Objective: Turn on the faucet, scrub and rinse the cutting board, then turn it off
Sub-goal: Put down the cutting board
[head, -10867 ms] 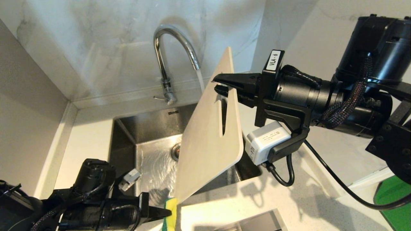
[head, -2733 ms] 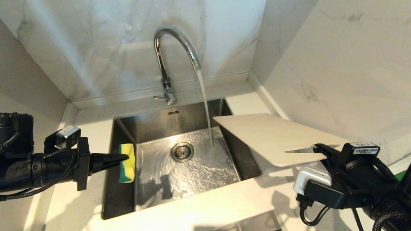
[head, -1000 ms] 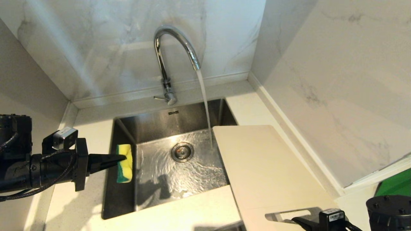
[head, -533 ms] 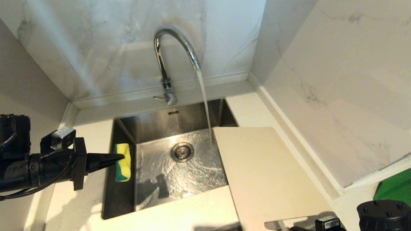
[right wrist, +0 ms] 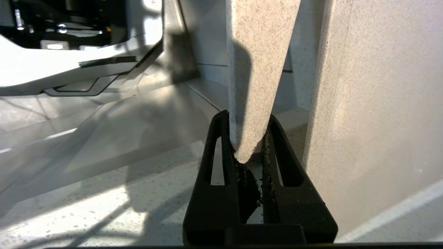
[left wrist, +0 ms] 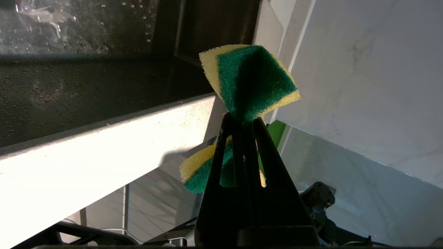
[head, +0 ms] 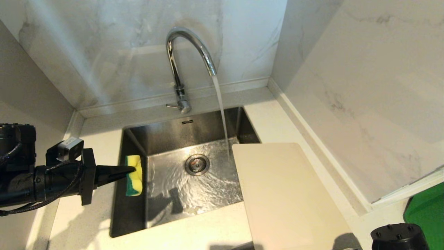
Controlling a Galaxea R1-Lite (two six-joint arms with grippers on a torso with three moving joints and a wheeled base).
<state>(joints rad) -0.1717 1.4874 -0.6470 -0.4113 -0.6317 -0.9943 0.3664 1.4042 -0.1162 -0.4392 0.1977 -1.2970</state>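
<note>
Now, head view: cutting board [head: 288, 198] held tilted over counter right of sink [head: 135, 225], no longer under stream; faucet [head: 180, 62] running, shut-off pending. Left wrist view: left gripper [left wrist: 242, 119] pinching sponge [left wrist: 252, 79]. Right wrist view: right gripper [right wrist: 248, 136] clamped narrowly on cutting board handle strip.

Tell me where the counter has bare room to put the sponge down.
Bare counter lies left of the sink, under the left gripper and its sponge, and behind by the faucet. The cutting board covers the right side.
</note>
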